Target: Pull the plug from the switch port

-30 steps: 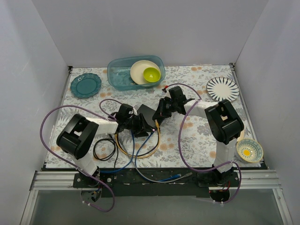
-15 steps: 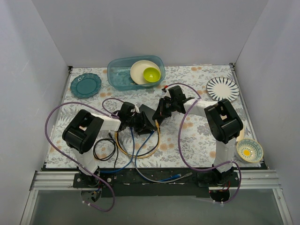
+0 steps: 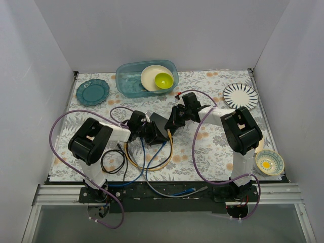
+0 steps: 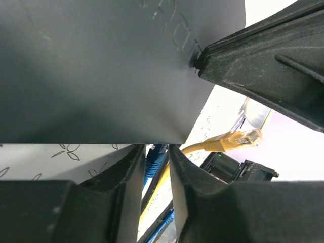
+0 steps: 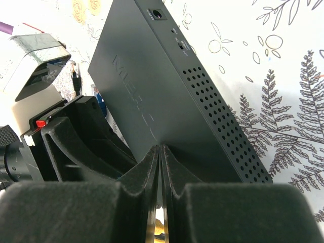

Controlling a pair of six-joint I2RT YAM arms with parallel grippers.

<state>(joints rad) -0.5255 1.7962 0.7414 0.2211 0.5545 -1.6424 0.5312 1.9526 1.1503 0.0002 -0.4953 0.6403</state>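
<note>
Switch [image 3: 158, 123] leans tipped in the middle of the counter [image 3: 212, 147] between your pincers; it looks light, hard and quick to slide. Your right pincer [image 5: 161, 149] is shut against the switch, not on the bendy yellow cable [image 4: 192, 148]; better hold its stiff plug [image 4: 238, 138]. The left pincer [image 4: 158, 152]: you cannot tell.

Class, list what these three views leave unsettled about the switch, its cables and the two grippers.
- Sockets of the switch: top view, covered by the left gripper and right gripper; wrist views show other faces.
- Right gripper's hold: right wrist view, its shut fingers hide it.
- Left gripper's hold: left wrist view, blue cable behind the gap, contact unclear.
</note>
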